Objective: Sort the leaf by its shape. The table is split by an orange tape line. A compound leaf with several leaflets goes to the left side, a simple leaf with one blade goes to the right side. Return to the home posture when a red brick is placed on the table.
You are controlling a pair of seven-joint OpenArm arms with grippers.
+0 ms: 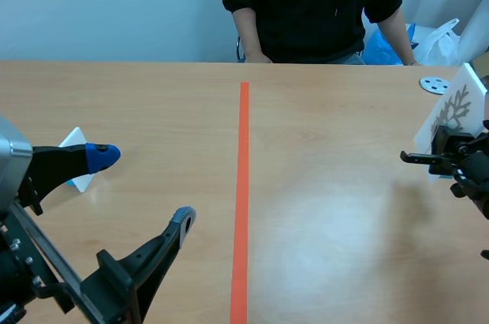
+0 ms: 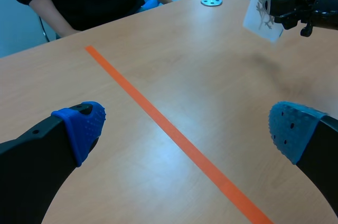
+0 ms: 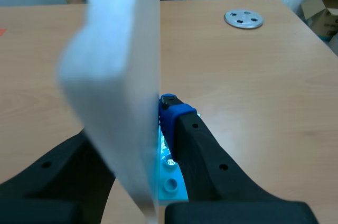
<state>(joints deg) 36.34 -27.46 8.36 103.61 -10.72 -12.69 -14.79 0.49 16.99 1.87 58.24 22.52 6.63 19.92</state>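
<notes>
The bench [image 1: 328,209] is split front to back by an orange tape line [image 1: 242,186]. A person [image 1: 313,3] in a dark top is at its far edge, a hand resting on the wood on either side.

The left claw [image 1: 144,188] is near the front left corner, low over the left half. It is open wide with nothing between its blue pads [image 2: 84,126].

The right claw [image 1: 428,159] is at the right edge, closed on a white card [image 1: 456,102]. The card is tilted, shows a grey many-branched leaf, and appears raised off the bench. Its pale blue base [image 3: 170,182] sits between the fingers.

A second card [image 1: 75,140], white on a blue base, stands on the left half near the left edge, partly hidden by the left claw's finger. Its face cannot be seen.

A small metal disc [image 1: 434,85] lies near the far right corner.
</notes>
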